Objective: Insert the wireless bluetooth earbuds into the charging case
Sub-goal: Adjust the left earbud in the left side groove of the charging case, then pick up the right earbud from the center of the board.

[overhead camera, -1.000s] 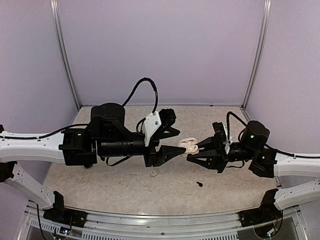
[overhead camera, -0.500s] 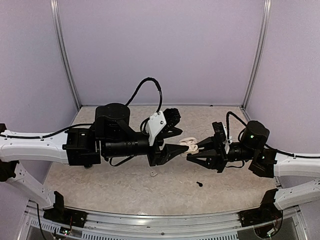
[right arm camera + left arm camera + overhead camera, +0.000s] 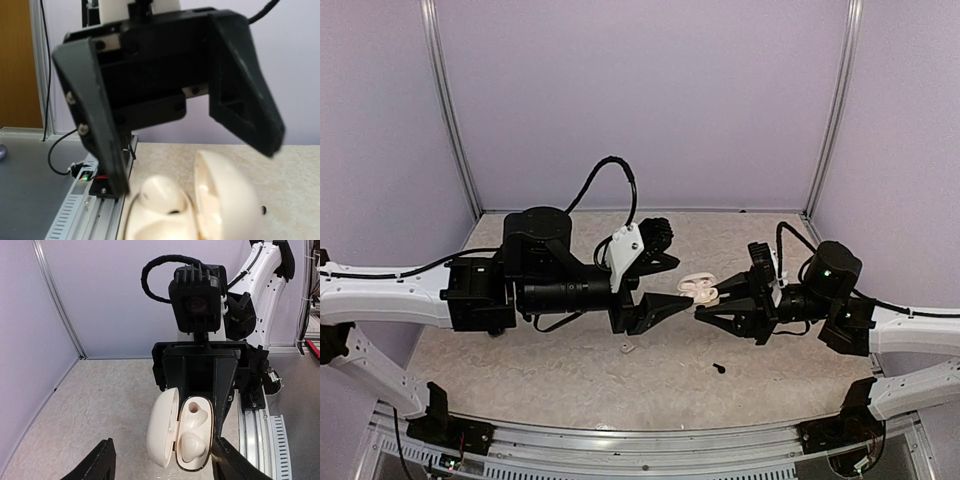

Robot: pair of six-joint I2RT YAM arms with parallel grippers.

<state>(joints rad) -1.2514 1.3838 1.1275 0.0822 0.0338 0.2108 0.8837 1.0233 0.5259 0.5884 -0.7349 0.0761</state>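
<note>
White earbud (image 3: 627,348): loose on the table (image 3: 520,350), toward the near edge from the fingertips of the left gripper (image 3: 684,281), well apart from them; too small to tell its long axis. Black earbud (image 3: 719,368): also loose, on the near side of the right gripper (image 3: 707,303). White charging case (image 3: 699,290): lid swung open, clamped in the right fingers, wells turned toward the left fingers; one well perhaps already filled, uncertain. Left fingers: spread, holding nothing, tips just beside the case. Left arm free and nearer the white earbud, so judged the likelier to fetch it.
</note>
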